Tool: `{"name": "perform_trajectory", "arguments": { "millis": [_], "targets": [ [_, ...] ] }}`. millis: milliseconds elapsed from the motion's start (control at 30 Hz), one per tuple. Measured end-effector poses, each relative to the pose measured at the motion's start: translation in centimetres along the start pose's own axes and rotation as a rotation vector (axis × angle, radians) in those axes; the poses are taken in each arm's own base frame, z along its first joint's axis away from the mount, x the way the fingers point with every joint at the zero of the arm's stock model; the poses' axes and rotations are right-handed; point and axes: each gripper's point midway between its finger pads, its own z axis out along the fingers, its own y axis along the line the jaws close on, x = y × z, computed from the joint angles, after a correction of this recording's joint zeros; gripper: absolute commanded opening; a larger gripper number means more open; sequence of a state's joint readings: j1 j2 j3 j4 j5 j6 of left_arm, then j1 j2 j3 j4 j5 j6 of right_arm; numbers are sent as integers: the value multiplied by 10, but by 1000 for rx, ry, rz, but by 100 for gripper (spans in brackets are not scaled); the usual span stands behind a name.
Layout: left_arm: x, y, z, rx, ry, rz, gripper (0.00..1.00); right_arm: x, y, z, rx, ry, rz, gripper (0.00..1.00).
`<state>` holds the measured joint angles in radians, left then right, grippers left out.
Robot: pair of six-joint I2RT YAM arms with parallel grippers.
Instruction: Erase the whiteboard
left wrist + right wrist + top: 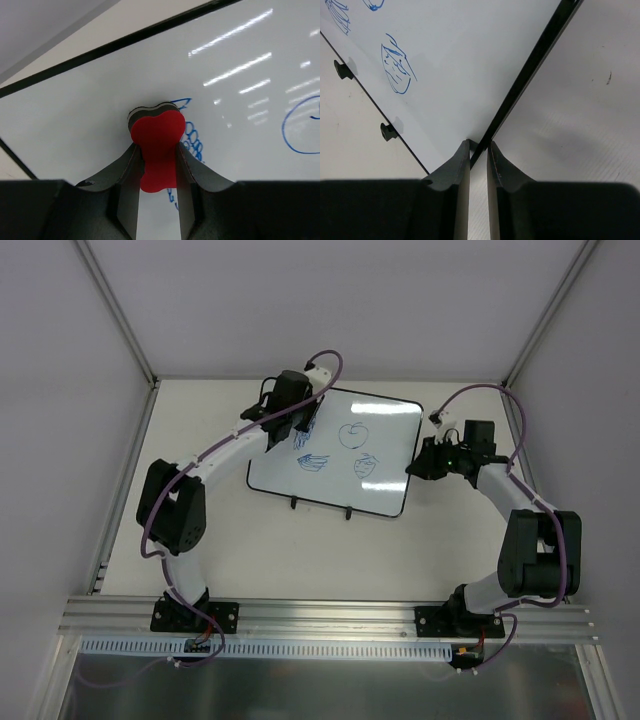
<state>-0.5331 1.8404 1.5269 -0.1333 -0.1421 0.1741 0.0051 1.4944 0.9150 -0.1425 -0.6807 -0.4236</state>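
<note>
The left gripper (pixel 157 150) is clenching a red bone-shaped eraser (pixel 156 132), which is pressing against the whiteboard (pixel 385 465) at a blue doodle (pixel 192 142) near its far left corner. The right gripper (pixel 478 144) is pinching the board's black frame (pixel 530 75) at its right edge. The whiteboard is propped up at a slant on the beige table (pixel 300 560) between the arms, showing several blue marker drawings, its two black feet (pixel 293 503) sticking out toward the arm bases.

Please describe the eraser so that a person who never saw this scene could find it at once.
Find the whiteboard on the table; at its far left corner the left gripper is over it. Between its dark fingers is the eraser: the only red thing there, shaped like a bone, with a dark layer underneath.
</note>
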Motion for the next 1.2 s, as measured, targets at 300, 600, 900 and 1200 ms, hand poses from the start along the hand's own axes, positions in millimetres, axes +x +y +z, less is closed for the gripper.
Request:
{"name": "perform_trajectory", "arguments": {
  "millis": [300,600,900,1200],
  "targets": [
    [18,-64,-3,114,22,49,0,0,0,0,17,6,-20,9],
    [15,-42,-3,-7,27,-38,0,1,1,0,20,12,-27,9],
    [-10,39,1,-192,-14,-68,0,1,2,-1,20,16,-38,9],
    [-16,35,10,-161,-7,20,0,3,4,-2,20,25,-38,9]
  ]
}}
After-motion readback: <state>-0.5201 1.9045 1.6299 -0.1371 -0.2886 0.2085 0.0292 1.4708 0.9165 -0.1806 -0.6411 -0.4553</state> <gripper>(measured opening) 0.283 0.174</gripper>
